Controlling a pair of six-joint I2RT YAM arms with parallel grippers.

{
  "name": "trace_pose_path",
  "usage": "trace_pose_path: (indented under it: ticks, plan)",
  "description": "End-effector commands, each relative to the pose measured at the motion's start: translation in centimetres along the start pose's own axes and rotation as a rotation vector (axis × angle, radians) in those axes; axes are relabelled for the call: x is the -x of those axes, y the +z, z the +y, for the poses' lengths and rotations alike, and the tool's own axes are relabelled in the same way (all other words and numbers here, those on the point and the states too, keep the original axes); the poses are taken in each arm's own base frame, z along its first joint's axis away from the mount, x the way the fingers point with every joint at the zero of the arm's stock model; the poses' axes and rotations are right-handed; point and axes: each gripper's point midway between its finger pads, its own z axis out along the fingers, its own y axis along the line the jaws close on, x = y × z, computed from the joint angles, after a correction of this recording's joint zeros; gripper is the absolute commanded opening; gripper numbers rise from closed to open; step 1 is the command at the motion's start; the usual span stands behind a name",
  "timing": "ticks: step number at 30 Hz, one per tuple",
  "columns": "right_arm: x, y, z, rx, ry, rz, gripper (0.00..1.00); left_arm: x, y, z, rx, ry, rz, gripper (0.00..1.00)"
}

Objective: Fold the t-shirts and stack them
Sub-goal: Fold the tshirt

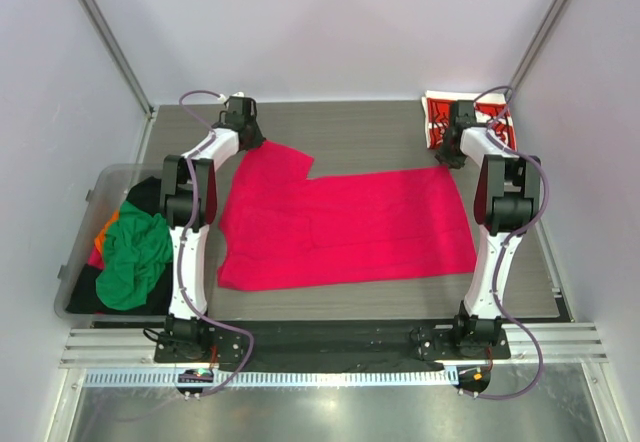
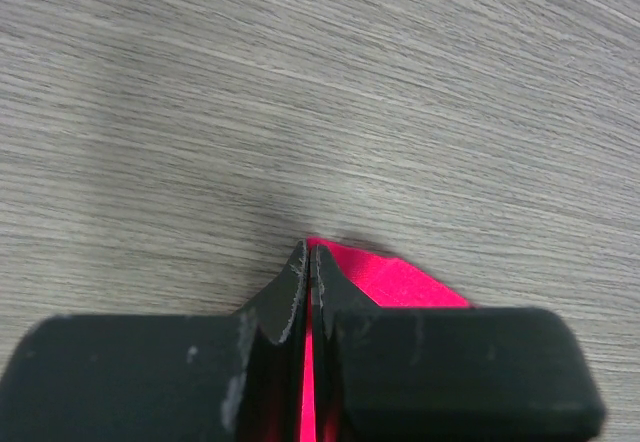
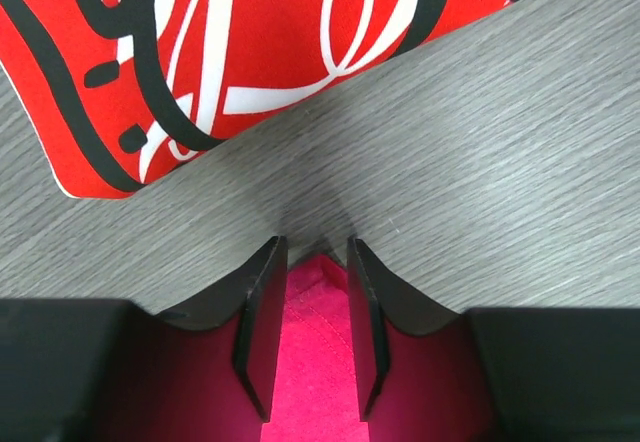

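Two grippers work the far edge of the pink tee [image 1: 350,227], which lies spread flat mid-table. The left gripper [image 1: 243,127] is clamped tight on a thin far-left corner of it. The right gripper [image 1: 450,154] has its fingers only narrowly apart at the far-right corner, pink cloth filling the gap; it is still closing there. Holding the far-left corner and being about to grip the far-right one probably sets up drawing that edge toward the near hem for a first fold. The Coca-Cola tee [image 1: 437,114] sits folded in the far right corner, likely the base of the stack. The green tee [image 1: 135,252] and others wait in the bin [image 1: 78,247] on the left.
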Motion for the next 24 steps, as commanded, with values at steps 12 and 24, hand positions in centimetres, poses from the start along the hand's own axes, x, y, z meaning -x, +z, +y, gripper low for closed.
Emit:
trace_pose_path:
  ticks: [12,24]
  plan:
    - [-2.0,-0.9,0.8,0.023,-0.041,0.042,0.16,-0.6,-0.2,0.7,0.032,0.002,0.017,0.0]
    - [0.6,-5.3,1.6,0.091,-0.019,-0.033,0.01,2.3,-5.3,0.2,0.016,-0.044,0.05,0.0]
